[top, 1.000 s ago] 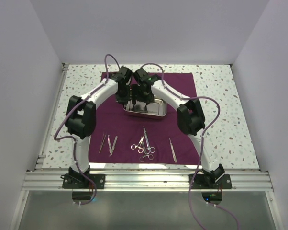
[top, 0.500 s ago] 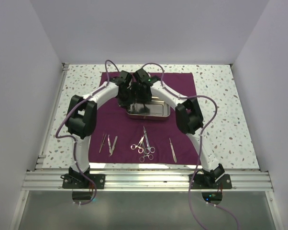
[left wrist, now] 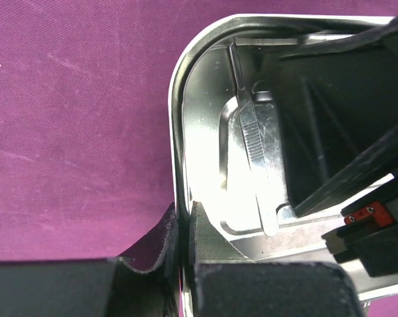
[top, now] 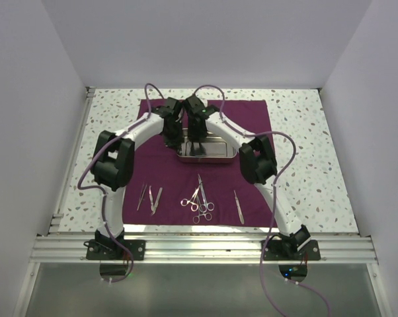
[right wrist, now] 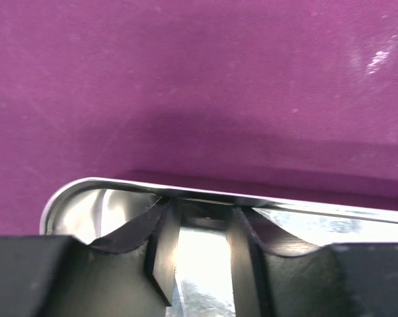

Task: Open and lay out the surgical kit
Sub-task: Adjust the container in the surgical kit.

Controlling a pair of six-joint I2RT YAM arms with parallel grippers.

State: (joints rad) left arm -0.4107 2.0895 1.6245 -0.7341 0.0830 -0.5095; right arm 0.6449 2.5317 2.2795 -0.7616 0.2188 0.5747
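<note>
- Your left gripper [left wrist: 184,223] is pinched shut on the rim of the shallow rectangular shiny steel tray [top: 220,152].
- The tray sits on the spread dark purple cloth wrap [top: 252,119] on the speckled desk [top: 305,132].
- Your right gripper [right wrist: 202,216] is inside the tray, narrowly parted.
- Small silvery scissors [top: 199,201] lie on the cloth's near part.

Spread flat: dark purple cloth wrap [top: 252,125]. At its far-centre, shallow rect. shiny steel tray [top: 219,153] w/ ribbed silvery tool [left wrist: 255,152] inside. Near edge, in row: silvery tweezers [top: 149,197], scissors & forceps [top: 199,199].
</note>
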